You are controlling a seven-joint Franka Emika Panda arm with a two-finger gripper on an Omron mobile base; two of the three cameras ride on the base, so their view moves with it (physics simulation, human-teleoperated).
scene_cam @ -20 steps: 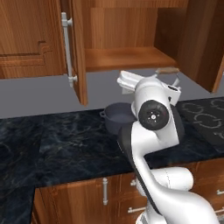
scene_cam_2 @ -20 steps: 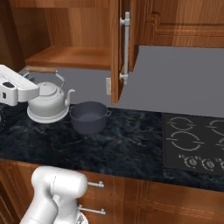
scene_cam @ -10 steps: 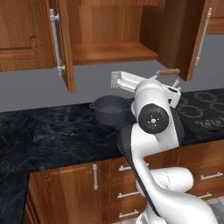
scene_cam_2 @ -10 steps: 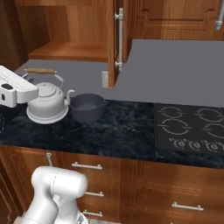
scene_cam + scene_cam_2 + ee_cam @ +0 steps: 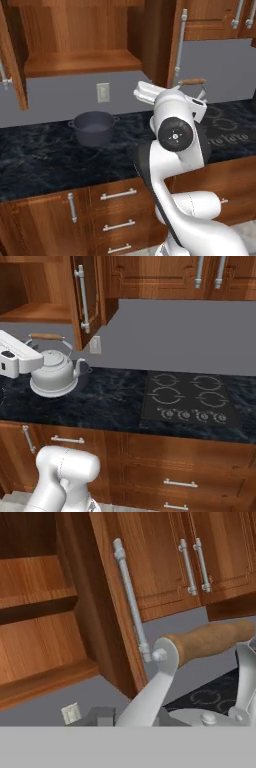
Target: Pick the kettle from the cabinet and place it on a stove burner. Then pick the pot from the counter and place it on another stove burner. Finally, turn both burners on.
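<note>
The gripper [image 5: 30, 358] is clamped on the kettle [image 5: 53, 373], carried above the counter [image 5: 115, 401] out of the open cabinet [image 5: 87, 301]. The stove burners [image 5: 192, 396] lie toward 3 o'clock. Best to keep the kettle level, clear the pot [image 5: 93, 127], and lower squarely onto one ring.

The counter [image 5: 115, 401] is a long black marble worktop with faint grey-blue veins, running below the pincer [image 5: 20, 358]. Directly on it sits the pot [image 5: 93, 127], dark grey with two loop handles, on the worktop's rear part left of the pincer in the left base view. To the pincer's right, well apart, the black glass cooktop [image 5: 187, 398] with the stove burners [image 5: 167, 396] lies flush in the counter.
</note>
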